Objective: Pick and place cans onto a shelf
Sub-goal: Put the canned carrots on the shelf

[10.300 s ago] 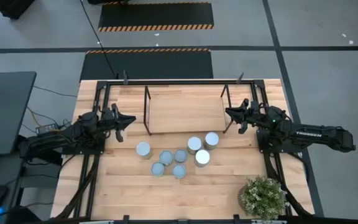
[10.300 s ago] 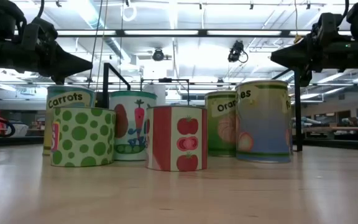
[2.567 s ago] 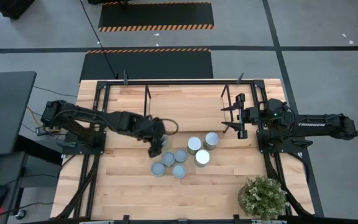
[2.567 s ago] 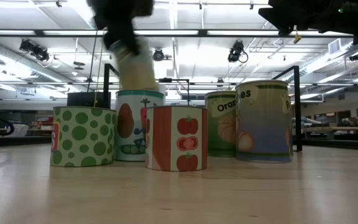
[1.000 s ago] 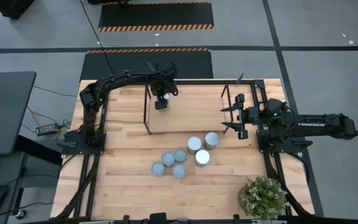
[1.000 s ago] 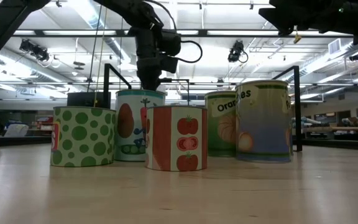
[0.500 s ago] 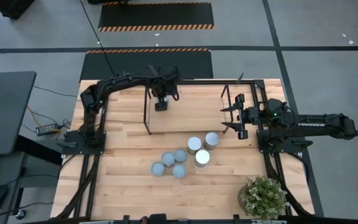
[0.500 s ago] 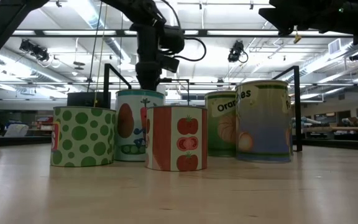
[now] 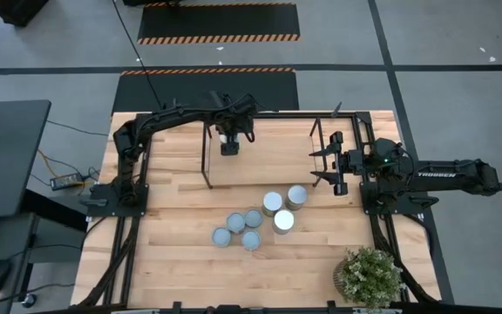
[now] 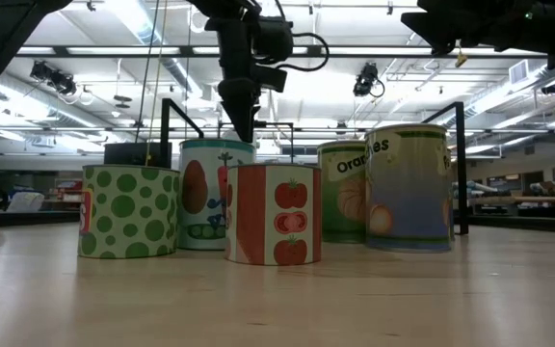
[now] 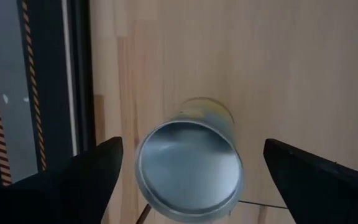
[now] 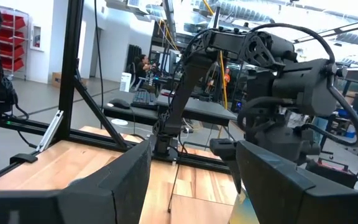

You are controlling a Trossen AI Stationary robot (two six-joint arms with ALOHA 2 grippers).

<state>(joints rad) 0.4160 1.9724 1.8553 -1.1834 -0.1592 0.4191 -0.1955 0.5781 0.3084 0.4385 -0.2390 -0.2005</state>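
Observation:
One can (image 11: 188, 165) with a shiny round top stands upright on the shelf (image 9: 268, 148), near its far left corner. My left gripper (image 9: 230, 142) hangs right above it and is open, one finger on each side of the can with a gap to both. Several more cans (image 9: 253, 218) stand grouped on the table in front of the shelf; the low view shows their labels, such as the tomato one (image 10: 273, 214). My right gripper (image 9: 325, 162) is open and waits by the shelf's right posts.
A potted plant (image 9: 369, 275) stands at the table's near right corner. The shelf's thin dark posts (image 9: 206, 157) rise beside my left gripper. Black rails (image 9: 138, 148) run along the table's left, right and far edges. Bare wood lies in front of the group of cans.
My left gripper has moved above the can on the shelf, a good way toward the table's right edge. The can has moved from the table onto the shelf.

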